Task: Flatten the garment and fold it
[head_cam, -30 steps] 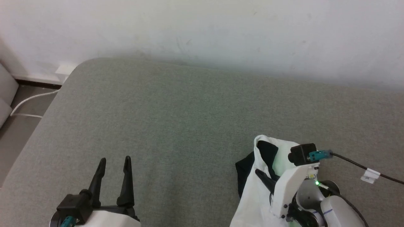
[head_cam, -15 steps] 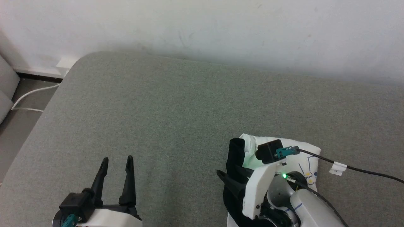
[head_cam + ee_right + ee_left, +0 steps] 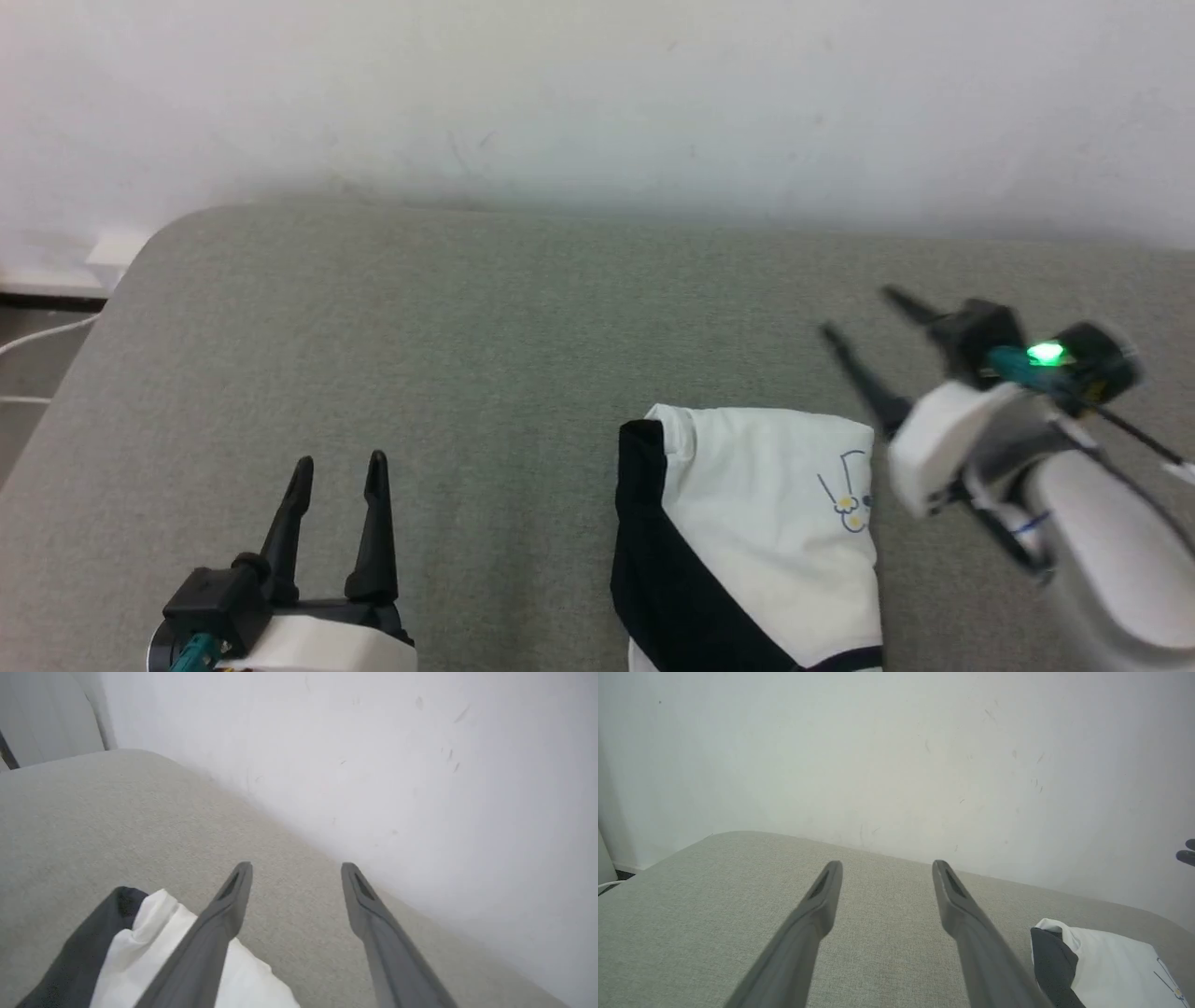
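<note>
The garment (image 3: 775, 504) lies folded on the grey cushion (image 3: 485, 355), white body up with a black sleeve along its left side and a small print near its right edge. It also shows at the lower right of the left wrist view as garment (image 3: 1111, 966) and at the lower left of the right wrist view as garment (image 3: 140, 947). My right gripper (image 3: 864, 313) hovers open above the cushion just right of the garment, holding nothing. My left gripper (image 3: 339, 465) stands open at the lower left, well apart from the garment, fingers empty.
A white wall (image 3: 597, 93) runs along the cushion's far edge. At the left, the cushion's rounded corner drops to a floor with a white cable (image 3: 37, 336). A black cable (image 3: 1144, 439) trails from the right wrist.
My right gripper has let go of the garment, opened, and swung up and to the right. The garment now lies flat and folded. The head camera has shifted; the left gripper stays put.
</note>
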